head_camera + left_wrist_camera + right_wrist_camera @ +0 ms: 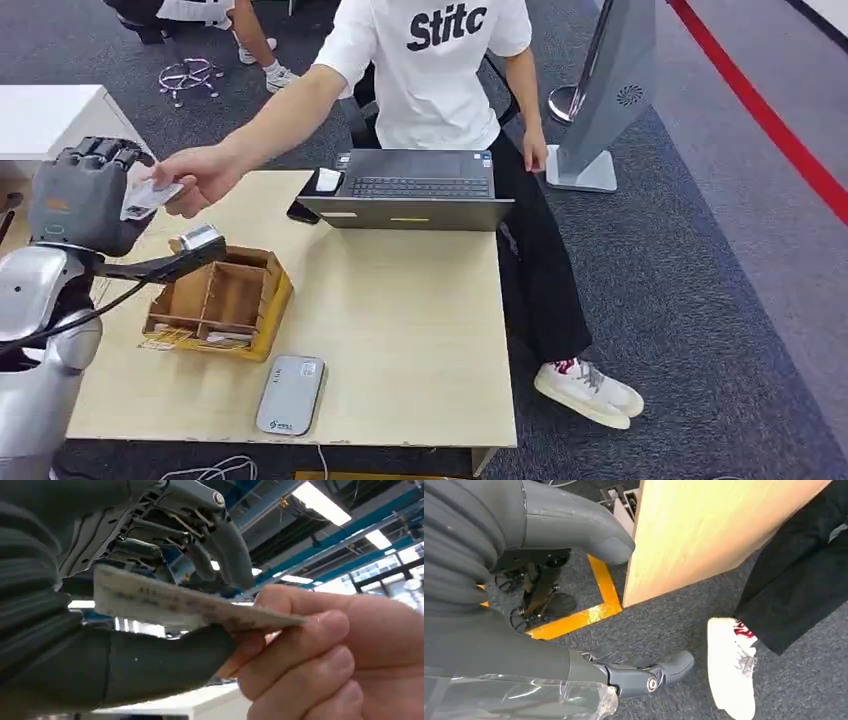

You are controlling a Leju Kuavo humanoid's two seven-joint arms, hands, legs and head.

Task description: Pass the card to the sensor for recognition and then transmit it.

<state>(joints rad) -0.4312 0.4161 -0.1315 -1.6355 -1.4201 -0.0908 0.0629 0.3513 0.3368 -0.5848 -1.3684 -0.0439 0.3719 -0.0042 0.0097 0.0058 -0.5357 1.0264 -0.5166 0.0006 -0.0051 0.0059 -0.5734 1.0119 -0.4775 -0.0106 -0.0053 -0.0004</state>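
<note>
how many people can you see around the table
2: one person in a white T-shirt behind the laptop, reaching to the card at the left hand; another's legs at the top edge. Others may be out of frame.

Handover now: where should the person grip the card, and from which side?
Grip the free far end of the thin white card, edge-on from the person's side, thumb over and fingers under. The robot's left hand is closing on the other end; the person's hand already pinches the free end.
</note>
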